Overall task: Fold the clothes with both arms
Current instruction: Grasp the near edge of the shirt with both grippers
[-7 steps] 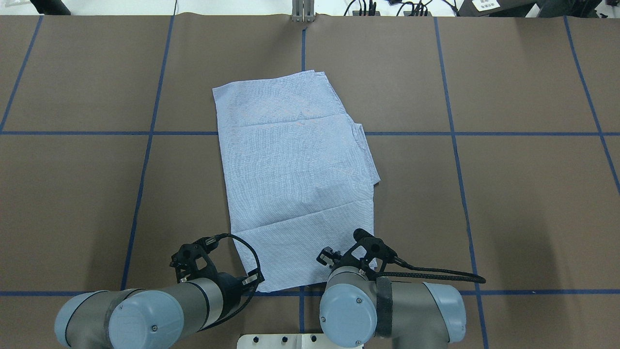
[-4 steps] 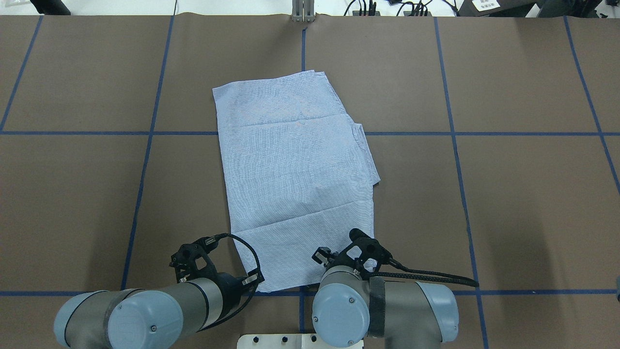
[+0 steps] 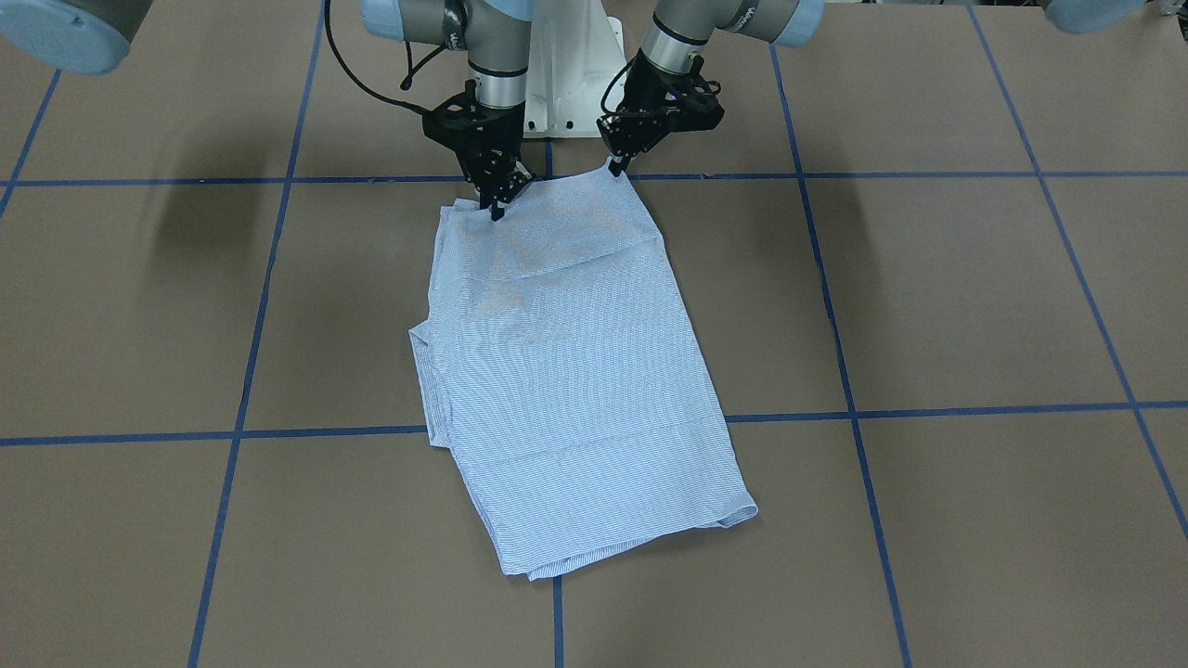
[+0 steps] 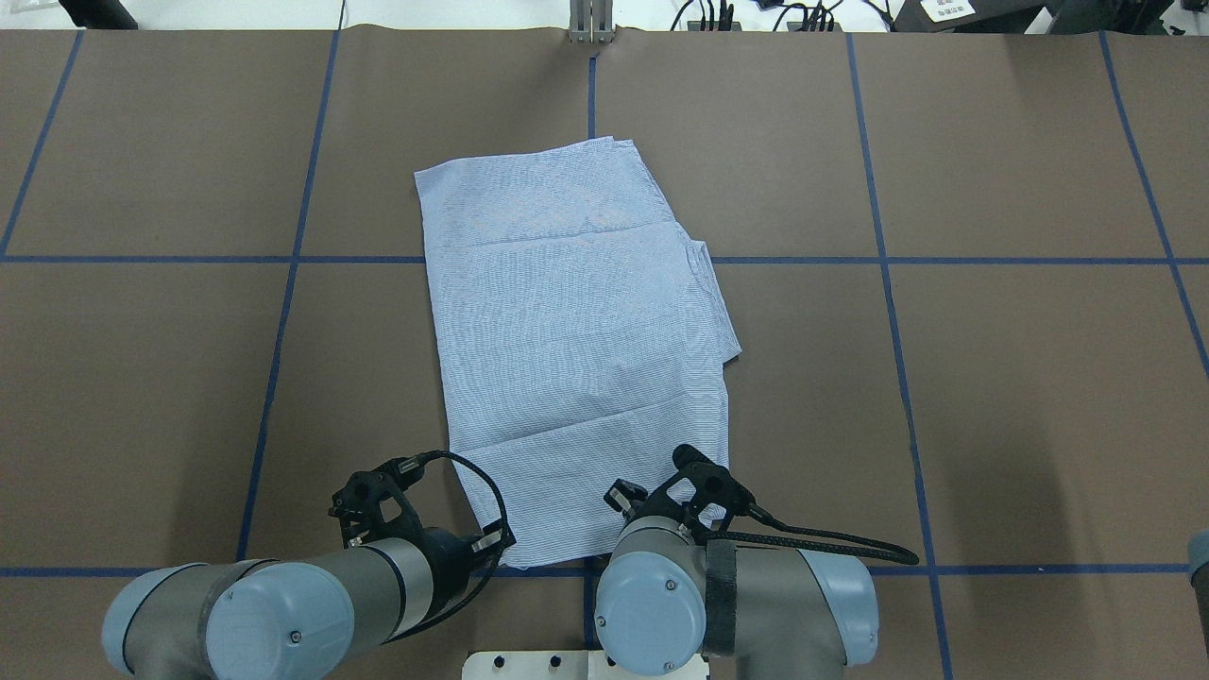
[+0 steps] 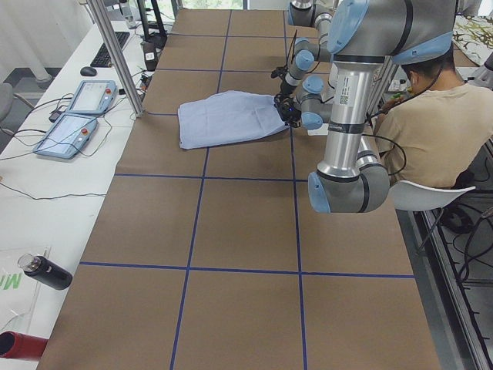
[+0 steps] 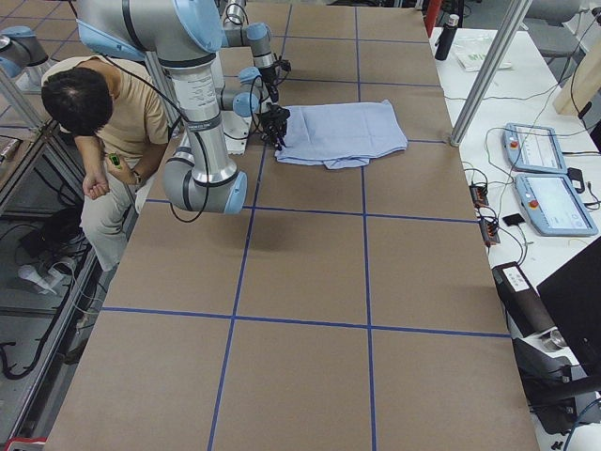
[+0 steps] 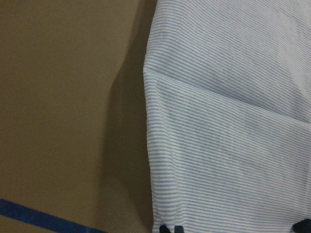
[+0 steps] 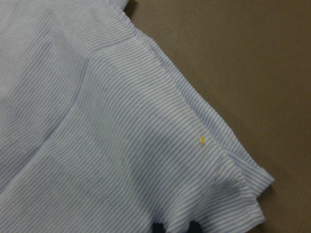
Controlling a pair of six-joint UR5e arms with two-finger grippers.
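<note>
The striped light blue shirt (image 4: pixel 576 340) lies folded into a long rectangle on the brown table, seen too in the front view (image 3: pixel 566 371). Both grippers are down at its edge nearest the robot. My left gripper (image 3: pixel 614 167) stands at the shirt's near left corner; its fingertips (image 7: pixel 171 228) are wide apart on the cloth, open. My right gripper (image 3: pixel 497 211) presses a little inward from the other near corner. Its fingertips (image 8: pixel 160 228) sit close together with cloth bunched between them, closing on the shirt. The overhead view hides both sets of tips under the wrists.
Blue tape lines (image 4: pixel 283 312) grid the brown table cover. A metal post (image 4: pixel 590 24) stands at the far edge. A person (image 5: pixel 431 131) sits behind the robot base. Two pendants (image 6: pixel 545 178) lie on the side bench, and bottles (image 5: pixel 42 271) rest beside the table's end.
The right arm's wrist has slid leftward in the overhead view, further in along the shirt's near edge. The left arm and the shirt's outline look unchanged.
</note>
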